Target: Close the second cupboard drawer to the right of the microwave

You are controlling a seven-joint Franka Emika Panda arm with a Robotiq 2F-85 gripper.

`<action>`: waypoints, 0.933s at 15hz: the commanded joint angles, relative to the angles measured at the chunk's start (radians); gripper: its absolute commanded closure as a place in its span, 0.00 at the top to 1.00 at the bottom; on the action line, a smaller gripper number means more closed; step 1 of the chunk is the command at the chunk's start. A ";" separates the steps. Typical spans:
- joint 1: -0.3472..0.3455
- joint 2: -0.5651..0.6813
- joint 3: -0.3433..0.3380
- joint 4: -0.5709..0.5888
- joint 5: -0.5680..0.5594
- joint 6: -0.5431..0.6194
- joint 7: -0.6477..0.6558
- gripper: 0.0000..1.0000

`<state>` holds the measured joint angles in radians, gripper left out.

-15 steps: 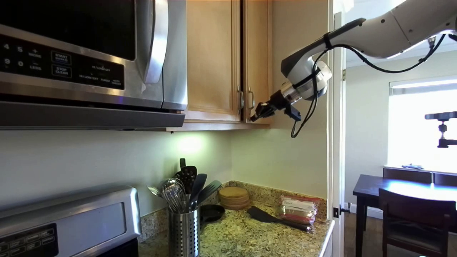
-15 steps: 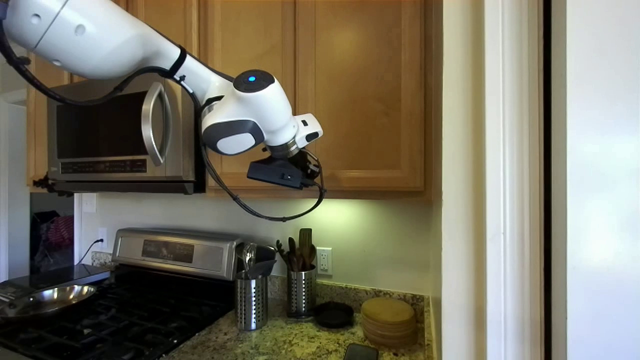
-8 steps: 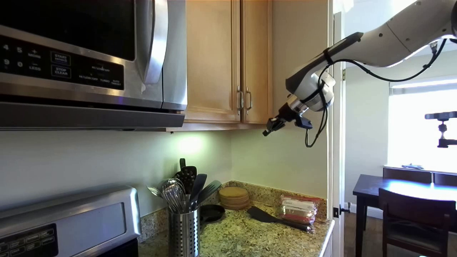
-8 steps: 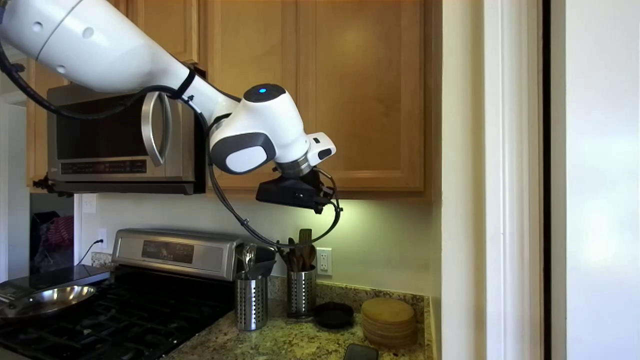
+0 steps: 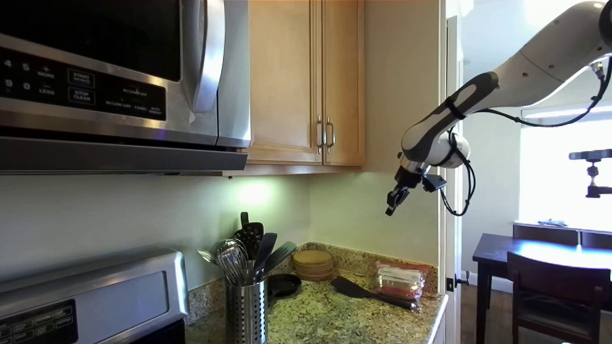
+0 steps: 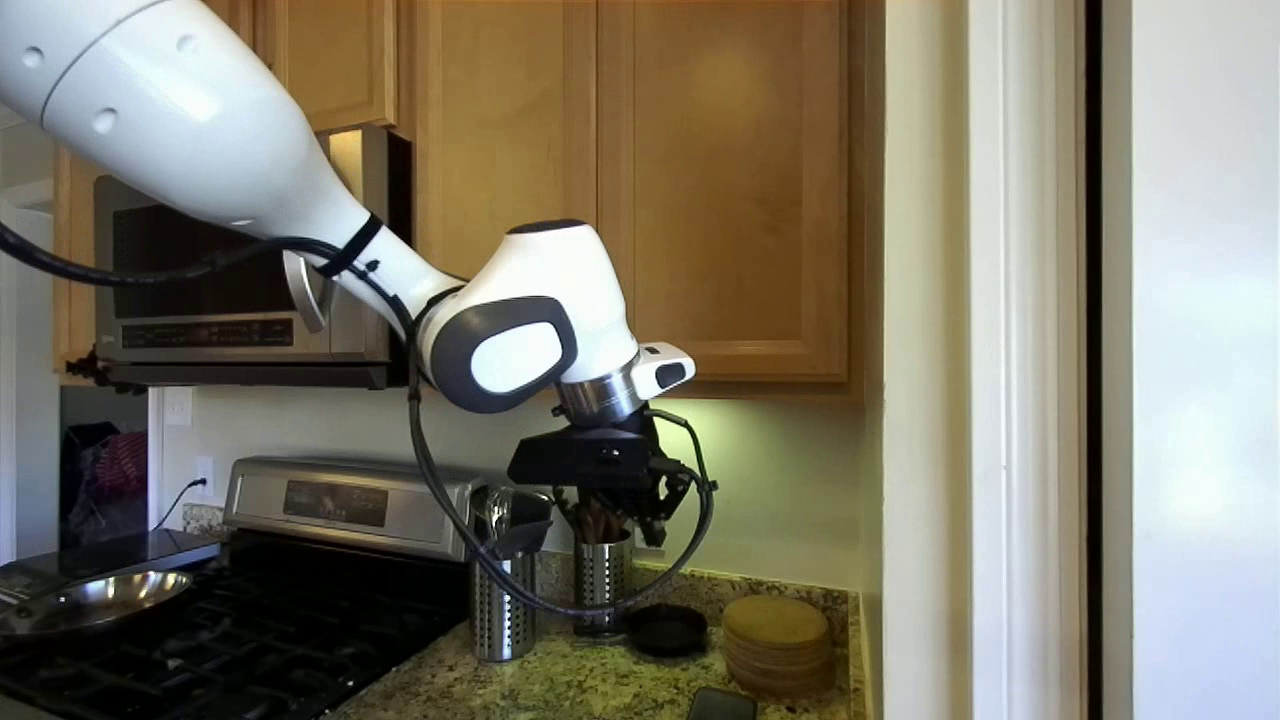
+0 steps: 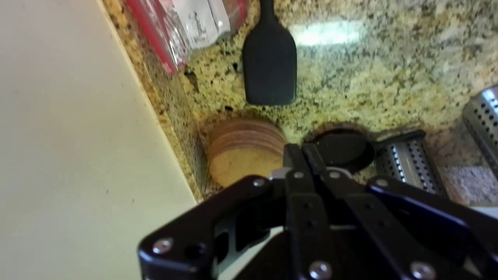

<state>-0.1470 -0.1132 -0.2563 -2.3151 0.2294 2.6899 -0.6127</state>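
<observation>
Flush up top, by our reckoning, and empty-handed below!

Nearest in the wrist view, we have the gripper (image 7: pixel 303 151), its fingers (image 7: pixel 292 155) drawn together with at most a sliver between the tips, and nothing in their hold! They point down toward the counter (image 7: pixel 389 77), touching nothing that we can see.

Above that, here's our main player: what the task calls a drawer looks to us like the second cupboard door (image 5: pixel 344 81) right of the microwave (image 5: pixel 119 79), lined up beside the first cupboard door (image 5: pixel 282 81). We judge the closing done. How does it play? It looks like a stiff wooden panel, light enough to swing and hardly fragile, though the finish could scuff. Any last nudge belongs near the free edge, by the handle (image 5: pixel 330 135); if we must grip, that metal bow is the place, probably smooth and a touch slippery.

Now the writing! On the counter, a packet (image 7: pixel 179 39) carries a label (image 7: pixel 200 21) we can't read. Farther off, the control panel (image 5: pixel 83 85) gives us START, STOP CLEAR, MORE, LESS, HI/LOW/OFF and the digits 4, 5, 9 and 0. Brand names? None we can make out.
</observation>
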 commanded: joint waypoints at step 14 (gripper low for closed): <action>-0.058 -0.166 -0.002 -0.151 -0.322 -0.190 0.146 1.00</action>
<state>-0.1908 -0.2195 -0.2568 -2.4246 -0.0464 2.5311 -0.5066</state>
